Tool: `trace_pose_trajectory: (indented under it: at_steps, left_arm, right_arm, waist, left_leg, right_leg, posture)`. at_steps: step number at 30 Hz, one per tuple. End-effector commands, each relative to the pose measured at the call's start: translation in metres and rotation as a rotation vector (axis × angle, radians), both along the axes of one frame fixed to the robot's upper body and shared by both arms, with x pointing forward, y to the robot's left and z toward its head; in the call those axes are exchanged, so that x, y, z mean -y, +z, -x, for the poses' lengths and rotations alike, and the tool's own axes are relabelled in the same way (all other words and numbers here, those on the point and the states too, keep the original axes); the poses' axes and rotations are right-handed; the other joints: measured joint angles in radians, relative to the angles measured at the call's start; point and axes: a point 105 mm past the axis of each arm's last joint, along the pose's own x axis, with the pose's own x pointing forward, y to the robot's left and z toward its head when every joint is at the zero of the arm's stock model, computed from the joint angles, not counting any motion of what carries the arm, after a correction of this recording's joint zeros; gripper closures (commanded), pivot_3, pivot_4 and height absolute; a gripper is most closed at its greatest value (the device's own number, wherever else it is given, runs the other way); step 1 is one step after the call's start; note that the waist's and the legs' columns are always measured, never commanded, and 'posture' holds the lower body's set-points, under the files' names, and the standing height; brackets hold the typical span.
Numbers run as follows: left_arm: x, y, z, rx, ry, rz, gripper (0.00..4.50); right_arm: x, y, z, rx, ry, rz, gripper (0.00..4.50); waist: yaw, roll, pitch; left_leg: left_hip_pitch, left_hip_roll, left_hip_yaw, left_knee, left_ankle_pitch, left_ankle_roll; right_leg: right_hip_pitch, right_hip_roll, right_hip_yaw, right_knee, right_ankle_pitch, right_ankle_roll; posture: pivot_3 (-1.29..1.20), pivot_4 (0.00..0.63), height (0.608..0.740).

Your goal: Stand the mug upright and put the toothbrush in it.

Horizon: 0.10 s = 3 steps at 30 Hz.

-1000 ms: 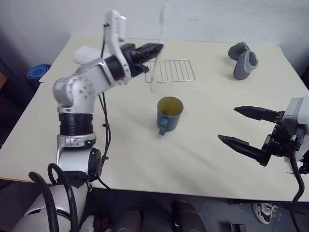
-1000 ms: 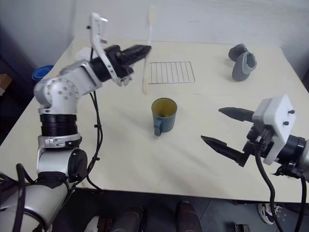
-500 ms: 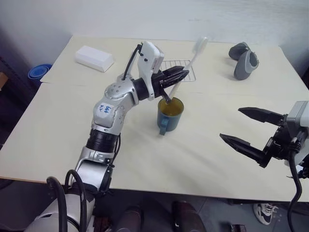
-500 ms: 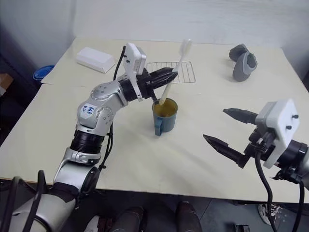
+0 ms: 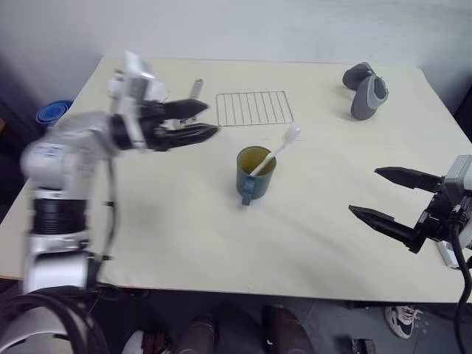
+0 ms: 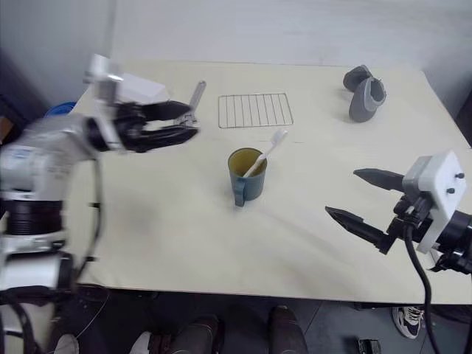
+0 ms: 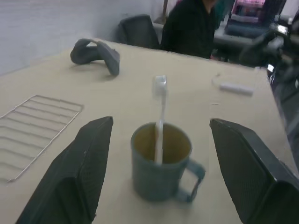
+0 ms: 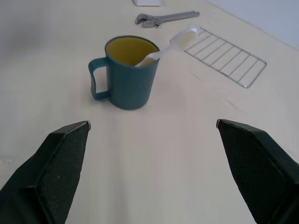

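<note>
Left hand (image 5: 200, 122) released and empty, well apart from mug (image 5: 254, 174) holding toothbrush (image 5: 274, 150)

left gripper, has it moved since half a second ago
Yes. The left gripper has pulled away from the mug toward the table's left side, leaving the toothbrush inside.

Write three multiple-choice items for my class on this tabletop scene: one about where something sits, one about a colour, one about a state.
1. Where is the toothbrush?
A. In the mug
B. On the wire rack
C. In the left gripper

2. What colour is the mug's inside?
A. White
B. Yellowish-olive
C. Red

3. How is the left gripper?
A. Shut on the toothbrush
B. Shut on the mug's handle
C. Open and holding nothing

Answers:
1 A: its handle end sits in the upright mug and its head leans over the rim.
2 B: the right wrist view shows a yellowish lining inside the teal wall.
3 C: the left wrist view shows the fingers apart, nothing between them.
</note>
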Motion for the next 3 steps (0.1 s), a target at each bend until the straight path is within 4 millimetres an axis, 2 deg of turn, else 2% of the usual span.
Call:
trace_pose_trajectory:
  at_steps: [1, 3]
  left_arm:
    - [-0.023, -0.015, 0.025, 0.028, -0.093, -0.260, 0.99]
    - [-0.039, -0.023, 0.032, 0.025, -0.090, -0.370, 0.99]
  right_arm:
    - [0.006, 0.005, -0.005, 0.027, 0.026, 0.051, 0.00]
    - [0.009, 0.005, -0.011, 0.024, 0.034, 0.059, 0.00]
  waist:
    - [0.000, 0.001, 0.000]
    - [0.002, 0.001, 0.000]
  left_leg:
    - [0.000, 0.000, 0.000, 0.000, 0.000, 0.000]
    - [0.000, 0.000, -0.001, 0.000, 0.000, 0.000]
  right_leg:
    - [0.000, 0.000, 0.000, 0.000, 0.000, 0.000]
    - [0.001, -0.001, 0.000, -0.001, 0.000, 0.000]
  posture:
    - [0.00, 0.150, 0.740]
    - [0.00, 0.150, 0.740]
